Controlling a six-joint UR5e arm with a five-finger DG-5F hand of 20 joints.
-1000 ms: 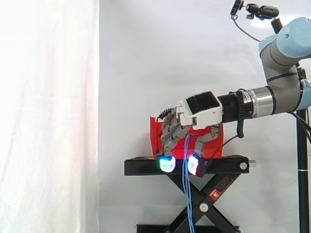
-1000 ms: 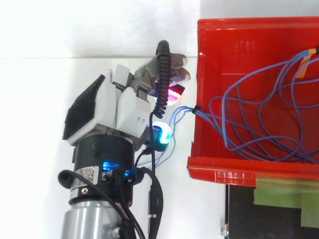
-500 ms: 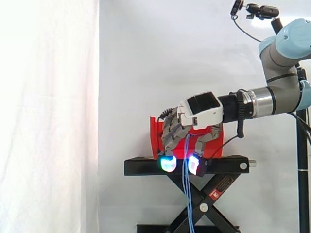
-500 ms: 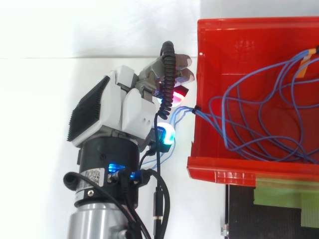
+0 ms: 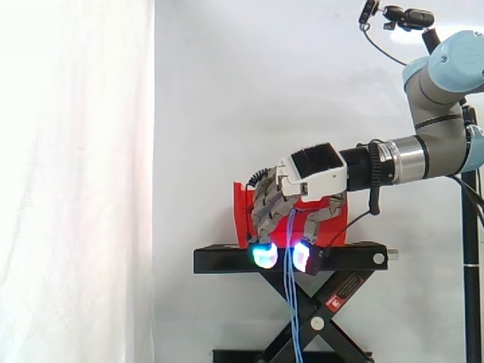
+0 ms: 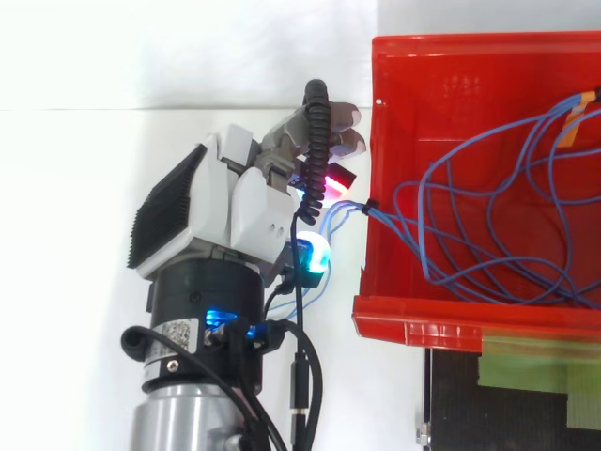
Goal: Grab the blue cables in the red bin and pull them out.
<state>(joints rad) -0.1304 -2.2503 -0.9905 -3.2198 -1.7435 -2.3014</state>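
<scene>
The red bin (image 6: 423,324) holds a loose tangle of thin blue cables (image 6: 488,235). A bunch of them crosses the bin's left wall at a black tie and drops outside it. My hand (image 6: 235,202) hovers just left of the bin, with its fingers curled downward round those strands. In the side view the hand (image 5: 302,178) is in front of the bin (image 5: 240,208), its glowing fingertips (image 5: 262,255) level with the stand's top. The blue cables (image 5: 291,302) hang from between the thumb and fingers down toward the floor.
The bin sits on a black platform (image 5: 219,259) atop a scissor lift (image 5: 325,310). Green tape (image 6: 535,366) marks the platform below the bin in the top view. A white curtain (image 5: 76,181) hangs to the left and behind.
In the top view the hand has shifted slightly toward the bin and turned a little since a second ago. The cables hang as before.
</scene>
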